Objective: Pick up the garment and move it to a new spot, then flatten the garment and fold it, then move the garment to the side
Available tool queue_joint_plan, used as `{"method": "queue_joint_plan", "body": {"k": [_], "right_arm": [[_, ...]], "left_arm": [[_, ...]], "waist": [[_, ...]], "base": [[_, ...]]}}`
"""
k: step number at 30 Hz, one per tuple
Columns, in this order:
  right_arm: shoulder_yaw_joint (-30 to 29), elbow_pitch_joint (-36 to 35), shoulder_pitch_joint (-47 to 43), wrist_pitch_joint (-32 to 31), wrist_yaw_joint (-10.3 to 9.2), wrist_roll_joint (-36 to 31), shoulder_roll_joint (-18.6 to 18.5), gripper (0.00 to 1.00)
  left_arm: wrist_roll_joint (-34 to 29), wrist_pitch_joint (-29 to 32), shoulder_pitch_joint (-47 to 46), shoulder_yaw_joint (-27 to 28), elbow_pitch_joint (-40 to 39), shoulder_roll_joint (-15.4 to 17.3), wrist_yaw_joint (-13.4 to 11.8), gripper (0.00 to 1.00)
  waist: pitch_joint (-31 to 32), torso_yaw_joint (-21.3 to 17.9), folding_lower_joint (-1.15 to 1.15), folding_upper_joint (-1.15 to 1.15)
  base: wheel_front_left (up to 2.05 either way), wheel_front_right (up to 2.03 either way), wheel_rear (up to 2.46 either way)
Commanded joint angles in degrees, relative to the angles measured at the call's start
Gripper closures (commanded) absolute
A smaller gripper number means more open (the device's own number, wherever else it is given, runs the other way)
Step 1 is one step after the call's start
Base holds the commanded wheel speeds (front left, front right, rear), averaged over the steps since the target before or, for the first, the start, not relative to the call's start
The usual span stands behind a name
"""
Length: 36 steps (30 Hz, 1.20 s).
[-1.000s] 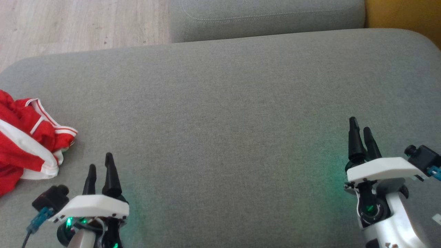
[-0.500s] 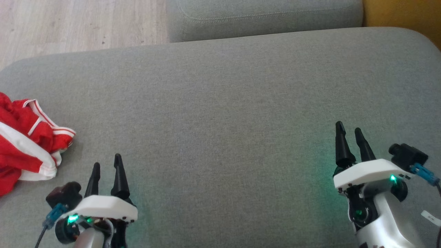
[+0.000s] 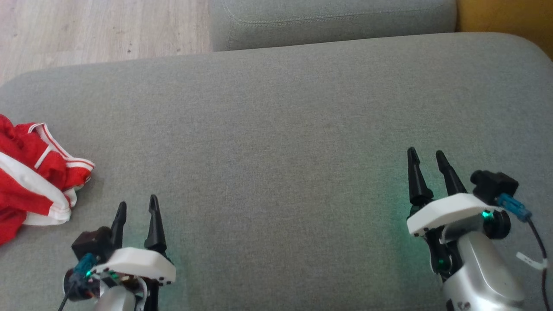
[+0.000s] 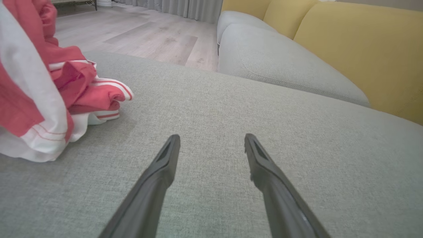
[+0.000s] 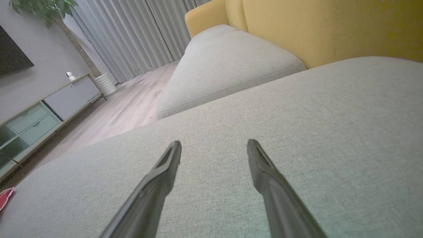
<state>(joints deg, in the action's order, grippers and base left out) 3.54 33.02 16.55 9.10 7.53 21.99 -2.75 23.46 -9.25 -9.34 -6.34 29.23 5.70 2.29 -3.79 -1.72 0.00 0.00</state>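
Big grey cushion [image 3: 276, 129], mostly bare. Its far edge curves along the wood floor [image 3: 99, 30] at upper left and meets a second cushion [image 3: 328, 19] at top centre. Yellow backrest [image 3: 505, 17] at the upper right corner. Wide open room across the middle and right of the cushion.

Garment [image 3: 30, 181], red with white stripes, lies crumpled at the cushion's left edge, partly cut off by the head view's left border.

Left gripper [image 3: 137, 202] is released, fingers spread, nothing between them, low over the cushion. The garment is near it, to its left and slightly ahead, not touching. In the left wrist view the garment [image 4: 49, 89] sits left of the fingers, apart from them.

Right gripper [image 3: 425, 152] is also released and empty, over bare cushion at lower right, well apart from the garment. In the right wrist view a red scrap [image 5: 5, 198] shows at the far left edge.
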Motion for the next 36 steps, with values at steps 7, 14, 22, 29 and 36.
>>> {"method": "queue_joint_plan", "body": {"k": [7,14,22,29,36], "right_arm": [[0.99,-0.19,3.96,2.26,-0.04,-6.91,-0.06,0.0],[-0.52,1.36,4.81,3.44,-0.04,-12.88,-0.08,0.0],[-1.44,2.94,5.37,4.62,-0.04,-18.3,-0.1,0.0],[-2.38,4.9,5.72,5.81,-0.04,-23.8,-0.13,0.0],[-4.3,4.56,4.99,5.9,-0.04,-23.71,-0.13,0.0]], "left_arm": [[-6.55,-2.09,-4.07,0.81,-0.25,1.72,-1.66,0.0],[-11.38,-3.28,-4.39,1.04,0.75,1.86,-3.29,0.0],[-16.0,-4.47,-4.22,1.38,1.66,1.96,-4.23,0.0],[-20.4,-5.66,-3.78,2.42,2.77,1.76,-5.62,0.0],[-20.01,-5.75,-2.56,4.16,2.48,1.03,-5.97,0.0]], "waist": [[-0.37,-0.34,0.0,0.0],[-0.34,-0.68,0.0,0.0],[-0.03,-1.0,0.0,0.0],[0.12,-1.11,0.0,0.0],[0.7,-0.84,0.0,0.0]], "base": [[0.0,0.0,0.0],[0.0,0.0,0.0],[0.0,0.0,0.0],[0.0,0.0,0.0],[0.0,0.0,0.0]]}}
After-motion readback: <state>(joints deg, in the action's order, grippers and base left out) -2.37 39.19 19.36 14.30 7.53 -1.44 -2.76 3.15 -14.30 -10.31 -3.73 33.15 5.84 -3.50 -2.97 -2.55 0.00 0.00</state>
